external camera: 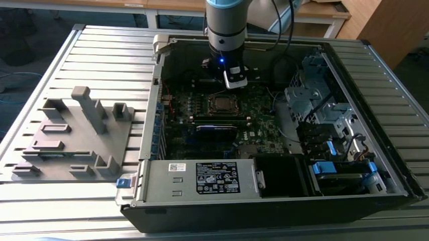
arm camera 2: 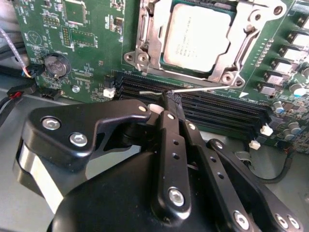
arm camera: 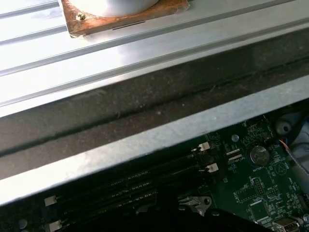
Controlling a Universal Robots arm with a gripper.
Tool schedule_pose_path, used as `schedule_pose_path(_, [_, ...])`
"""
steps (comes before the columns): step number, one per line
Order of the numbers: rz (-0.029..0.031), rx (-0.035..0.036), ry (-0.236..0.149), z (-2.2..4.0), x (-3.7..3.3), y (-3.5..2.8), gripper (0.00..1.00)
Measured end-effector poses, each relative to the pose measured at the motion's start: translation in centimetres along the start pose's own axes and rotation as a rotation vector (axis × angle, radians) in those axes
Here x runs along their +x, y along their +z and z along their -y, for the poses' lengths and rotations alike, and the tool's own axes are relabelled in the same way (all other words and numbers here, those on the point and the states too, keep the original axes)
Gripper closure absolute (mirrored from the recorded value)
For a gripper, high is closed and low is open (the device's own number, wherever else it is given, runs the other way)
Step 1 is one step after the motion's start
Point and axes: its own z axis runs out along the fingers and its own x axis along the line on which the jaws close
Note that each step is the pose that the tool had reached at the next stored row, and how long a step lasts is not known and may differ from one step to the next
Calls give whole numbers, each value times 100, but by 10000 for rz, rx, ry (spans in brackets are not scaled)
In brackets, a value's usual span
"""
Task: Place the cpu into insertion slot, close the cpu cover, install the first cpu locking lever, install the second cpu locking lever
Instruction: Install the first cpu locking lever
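Exterior view: UR arm (external camera: 226, 25) comes down from the top into an open PC case (external camera: 395, 165) lying on a slatted alu table (external camera: 100, 55). The gripper (external camera: 234, 83) hangs just above the motherboard (external camera: 261, 135), right beside the insertion slot (external camera: 223, 104) on its far side. Can't make out the fingers from here. Grey fixture block (external camera: 74, 135) sits on the table to the exterior view's left of the case. Drive cage (external camera: 308, 95) is inside the case on the exterior view's right, and the PSU w/ label (external camera: 201, 178) is at the near edge. Second wrist view: the cpu (arm camera 2: 195, 36) is seated in the slot, dull silver top up, and the cpu cover (arm camera 2: 240, 46) lies flat around it w/ the chip showing thru its window. A thin wire locking lever (arm camera 2: 203, 89) runs along the cover's edge, just over the memory slots (arm camera 2: 222, 108). The black fingers are drawn together at the tips, w/ the wire coming out on both sides of them, so they look pinched on it. Coin battery (arm camera 2: 54, 65) sits on the board well apart from the socket. First wrist view: table slats, then the case's side wall (arm camera: 145, 140), then memory slots and the battery on the green board below it. A rusty plate (arm camera: 120, 19) sits on the slats.
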Motion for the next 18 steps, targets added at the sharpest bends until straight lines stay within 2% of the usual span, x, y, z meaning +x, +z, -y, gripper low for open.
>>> schedule_pose_path(6, [0,-2,-2,-9,-34,14,89])
schedule_pose_path(11, [0,0,-1,-9,-34,16,89])
schedule_pose_path(18, [5,16,-5,-1,-46,70,89])
